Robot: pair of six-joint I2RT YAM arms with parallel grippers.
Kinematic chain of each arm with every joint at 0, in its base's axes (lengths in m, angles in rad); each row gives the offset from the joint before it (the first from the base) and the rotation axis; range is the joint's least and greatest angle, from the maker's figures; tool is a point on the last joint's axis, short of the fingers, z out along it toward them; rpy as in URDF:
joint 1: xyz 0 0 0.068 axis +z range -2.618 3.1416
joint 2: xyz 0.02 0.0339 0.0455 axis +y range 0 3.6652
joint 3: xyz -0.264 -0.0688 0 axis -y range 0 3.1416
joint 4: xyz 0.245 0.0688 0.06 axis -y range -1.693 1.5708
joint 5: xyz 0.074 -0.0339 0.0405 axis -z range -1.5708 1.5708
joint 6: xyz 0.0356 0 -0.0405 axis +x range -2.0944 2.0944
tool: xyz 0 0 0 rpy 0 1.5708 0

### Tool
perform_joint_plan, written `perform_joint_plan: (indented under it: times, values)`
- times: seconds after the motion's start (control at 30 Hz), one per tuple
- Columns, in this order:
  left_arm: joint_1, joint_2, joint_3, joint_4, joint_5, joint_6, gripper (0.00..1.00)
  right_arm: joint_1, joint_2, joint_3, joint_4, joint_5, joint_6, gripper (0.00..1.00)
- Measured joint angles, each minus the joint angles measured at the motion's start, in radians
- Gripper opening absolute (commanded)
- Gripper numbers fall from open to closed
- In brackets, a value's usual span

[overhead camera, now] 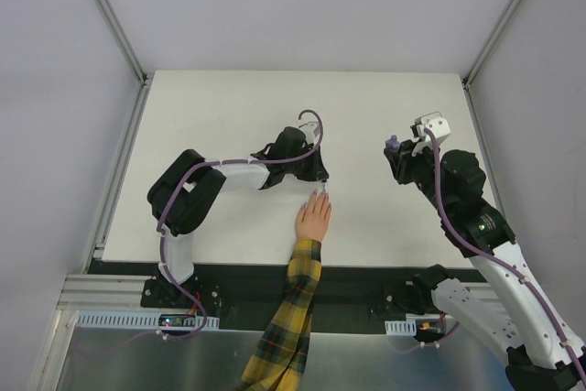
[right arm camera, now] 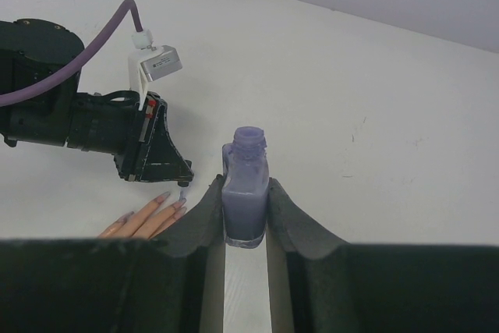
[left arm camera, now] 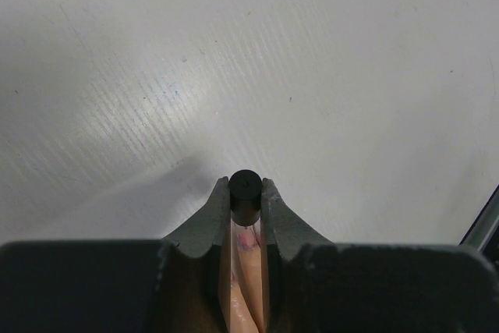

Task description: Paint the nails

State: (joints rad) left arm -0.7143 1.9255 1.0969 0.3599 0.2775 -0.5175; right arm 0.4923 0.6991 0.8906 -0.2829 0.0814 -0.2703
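Top external: pale hand (overhead camera: 313, 219) flat on table (overhead camera: 229, 107) near its near edge, fingers extended. Nails (right arm camera: 178, 205) sit just below left gripper (overhead camera: 321, 182), which is clamped on black cap (left arm camera: 245, 191). Right gripper (right arm camera: 245, 196) is clamped on purple bottle (right arm camera: 246, 163).

Top view looks steeply down from above and behind the arm bases at 6 o'clock onto the whole surface (overhead camera: 229, 107); each wrist view sits close behind its own claw, the right one also catching the left claw (right arm camera: 173, 173) and hand (right arm camera: 144, 222) at 9 o'clock, both shared with the top view.
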Motion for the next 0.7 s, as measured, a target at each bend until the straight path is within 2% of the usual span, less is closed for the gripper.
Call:
perform_joint_plan:
  times: [0.7]
  values:
    - [0.000,0.001,-0.004,-0.005,0.001,-0.022,0.00,0.000,0.000,-0.005,0.003,-0.016,0.000,0.01]
